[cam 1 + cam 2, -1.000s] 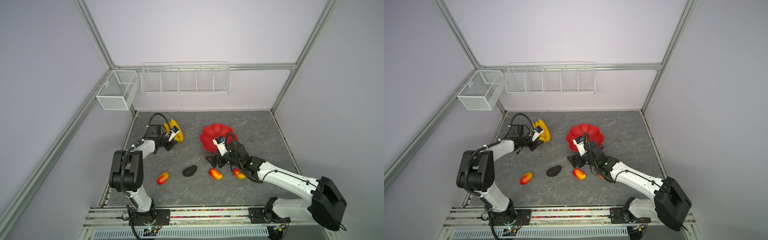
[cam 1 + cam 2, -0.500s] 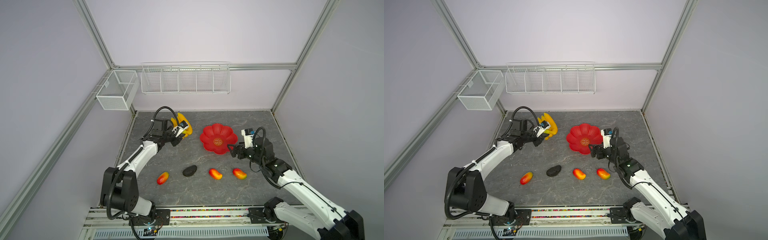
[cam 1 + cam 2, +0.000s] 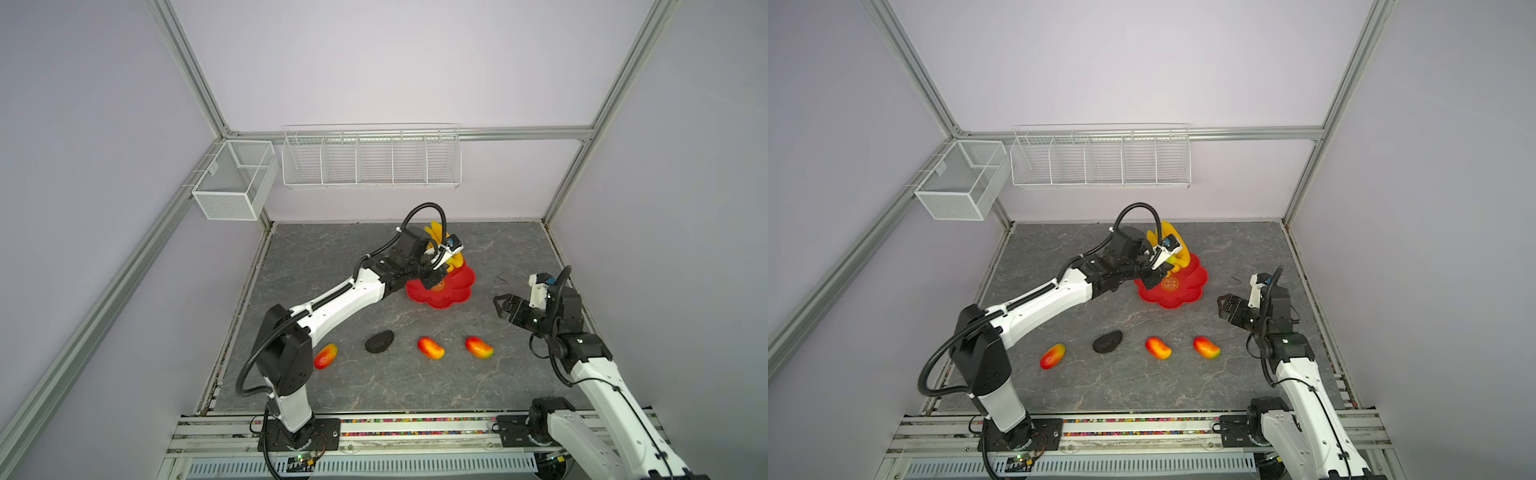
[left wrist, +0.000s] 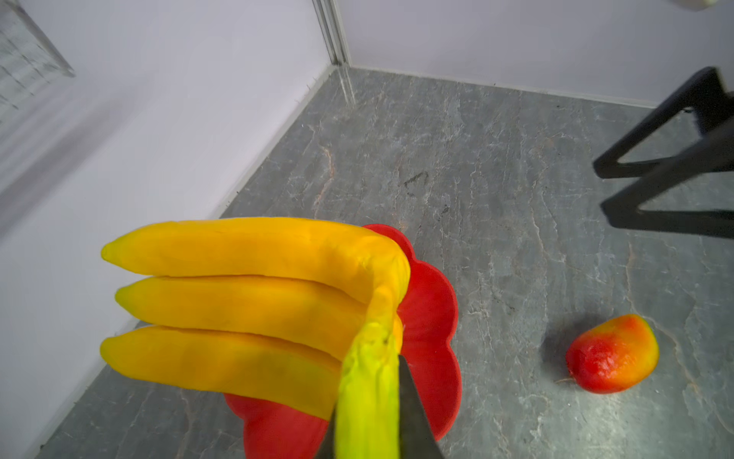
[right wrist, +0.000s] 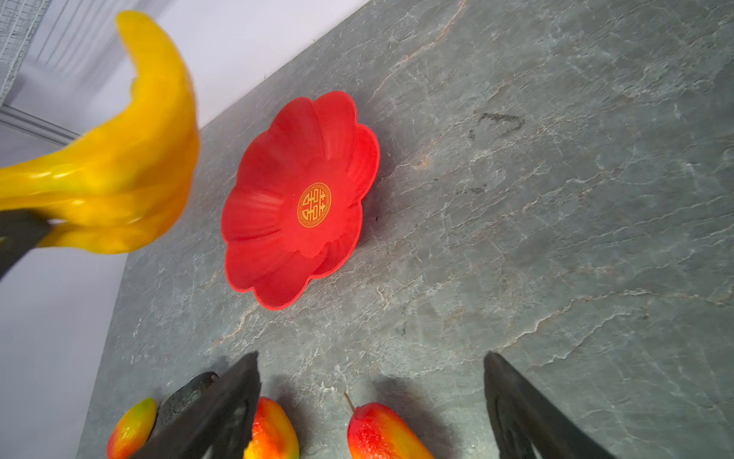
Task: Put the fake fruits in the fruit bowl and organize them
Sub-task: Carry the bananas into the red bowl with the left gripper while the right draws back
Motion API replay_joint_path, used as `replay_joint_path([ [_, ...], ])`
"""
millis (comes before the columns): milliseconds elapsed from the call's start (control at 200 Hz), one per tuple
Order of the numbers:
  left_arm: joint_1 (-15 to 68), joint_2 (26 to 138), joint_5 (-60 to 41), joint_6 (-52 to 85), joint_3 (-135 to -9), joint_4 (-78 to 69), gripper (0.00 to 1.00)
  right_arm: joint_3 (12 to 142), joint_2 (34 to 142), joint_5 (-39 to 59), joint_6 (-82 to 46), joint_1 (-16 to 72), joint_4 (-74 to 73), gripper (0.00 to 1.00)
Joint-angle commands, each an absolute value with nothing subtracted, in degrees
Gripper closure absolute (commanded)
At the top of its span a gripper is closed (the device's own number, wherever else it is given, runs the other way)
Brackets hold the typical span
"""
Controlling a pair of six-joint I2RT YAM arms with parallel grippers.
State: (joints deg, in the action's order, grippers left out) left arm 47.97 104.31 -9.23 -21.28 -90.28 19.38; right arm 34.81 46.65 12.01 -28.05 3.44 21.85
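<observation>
Left wrist view is showing the left gripper [image 4: 377, 433] clenching the bananas [image 4: 238, 302] by their stem [image 4: 369, 381], over the bowl [image 4: 433, 318] just beneath it, seemingly off-centre. Next move is calling for centring, lowering, then releasing. Well apart, the right gripper [image 3: 505, 307] is hovering spread, empty.

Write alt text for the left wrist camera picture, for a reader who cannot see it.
The left claw grips a bunch of three yellow bananas by its greenish stem, over a red scalloped bowl on a grey table. A red-and-yellow mango lies nearby, the open right claw beyond.
</observation>
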Motion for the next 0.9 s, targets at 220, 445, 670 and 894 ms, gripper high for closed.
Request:
replay_joint_path([
  [220, 51.2, 116.6, -5.4, -16.8, -102.5, 31.9, 0.95, 33.0, 44.2, 15.0, -27.5, 2.7, 24.5, 0.11],
  [445, 51.4, 120.2, -6.1, -16.3, -104.5, 33.9, 0.94, 32.7, 46.1, 15.2, -27.0, 2.7, 23.7, 0.11],
  [670, 51.5, 121.1, -6.9, -16.6, -104.2, 33.3, 0.86, 32.1, 48.9, 14.8, -24.2, 2.7, 24.2, 0.11],
  [894, 51.5, 119.5, -7.9, -17.7, -102.6, 30.2, 0.72, 31.7, 52.4, 14.9, -20.9, 2.8, 25.0, 0.11],
])
